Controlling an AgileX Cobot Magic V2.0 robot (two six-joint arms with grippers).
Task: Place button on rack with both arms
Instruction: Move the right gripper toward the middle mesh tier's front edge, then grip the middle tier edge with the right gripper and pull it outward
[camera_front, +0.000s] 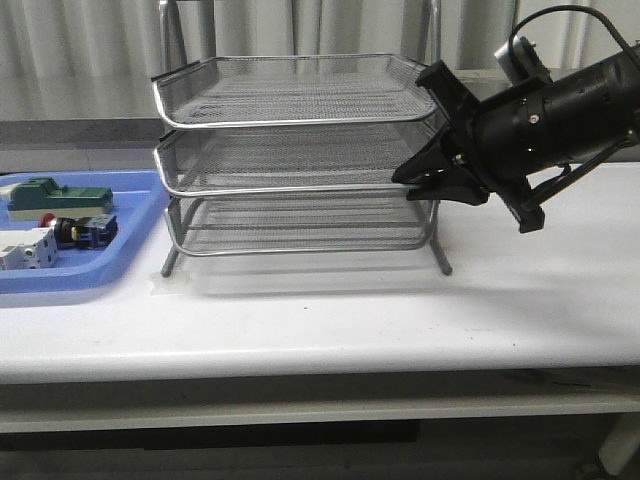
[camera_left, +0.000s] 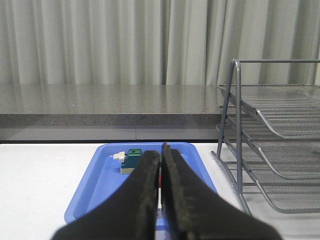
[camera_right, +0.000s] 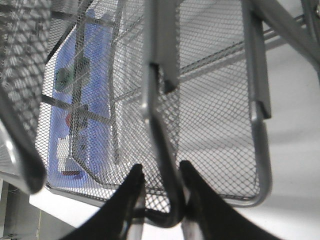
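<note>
Button (camera_front: 80, 229) lies in the blue tray (camera_front: 130, 245), at 9 o'clock of the rack (camera_front: 295, 150). Right gripper (camera_right: 161, 185) fingers straddle the rack's middle-tier rim. Left gripper (camera_left: 161, 165) fingers nearly closed, holding nothing.

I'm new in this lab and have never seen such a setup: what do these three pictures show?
A two-armed robot at a white table. The front view looks forward over it: a wire rack in the middle, a blue tray at left holding the red-headed button and other parts. The other two pictures come from cameras on the wrists. The left pincer is shut and holds nothing, in front of the tray. The right pincer straddles the rack's rim wire at its right side.
</note>
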